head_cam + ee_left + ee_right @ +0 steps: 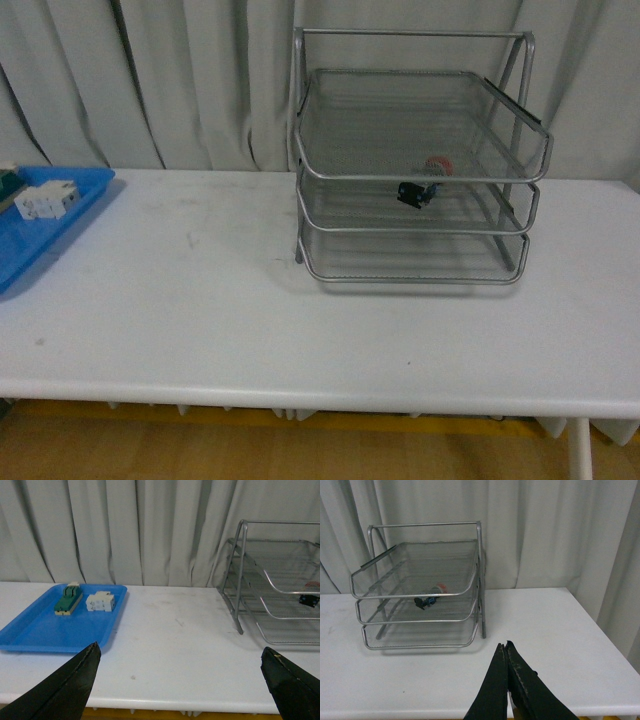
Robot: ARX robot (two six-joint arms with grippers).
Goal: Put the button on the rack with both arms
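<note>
One button [424, 186] lies on the rack's [418, 230] middle tier, right of centre frame.
We read no labels; left end effector [182, 680] spread wide, right end effector [506, 652] pressed closed, empty.

Left tool [180, 680] agape, right tool [506, 647] closed

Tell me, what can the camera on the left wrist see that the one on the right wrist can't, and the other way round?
Only the left wrist view shows the blue tray holding a green-and-cream switch and a white component, plus the left gripper, fingers wide apart. Only the right wrist view shows the right gripper, fingers pressed together and empty, and the table's far end. Both show the curtain, the white table and the wire rack with the button lying on its middle tier.
</note>
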